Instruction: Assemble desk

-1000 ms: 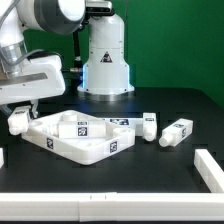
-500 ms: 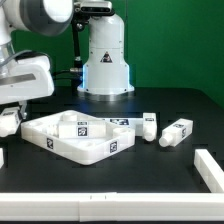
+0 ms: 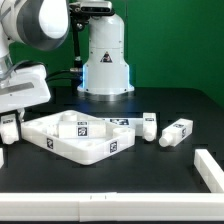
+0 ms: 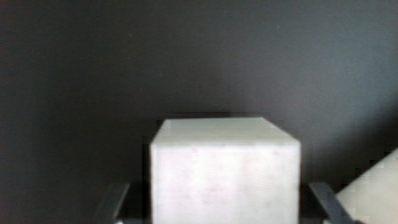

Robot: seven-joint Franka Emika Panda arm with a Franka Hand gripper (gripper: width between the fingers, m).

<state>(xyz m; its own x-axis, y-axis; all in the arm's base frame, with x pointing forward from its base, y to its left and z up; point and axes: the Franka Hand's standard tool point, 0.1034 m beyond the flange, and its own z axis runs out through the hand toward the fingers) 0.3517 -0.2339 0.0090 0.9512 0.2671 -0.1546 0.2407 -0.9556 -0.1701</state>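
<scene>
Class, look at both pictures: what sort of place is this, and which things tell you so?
Probably a robotics lab bench: a white robot arm working over a black table, a green backdrop, and tagged desk legs beside the desk panel.

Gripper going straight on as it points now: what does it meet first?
Likely the bare table, through the leg the gripper holds; nothing else shows in line, depth unclear.

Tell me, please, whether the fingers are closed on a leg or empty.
Closed on a leg: in the wrist view the white block sits squarely between both fingers, filling the gap.
</scene>
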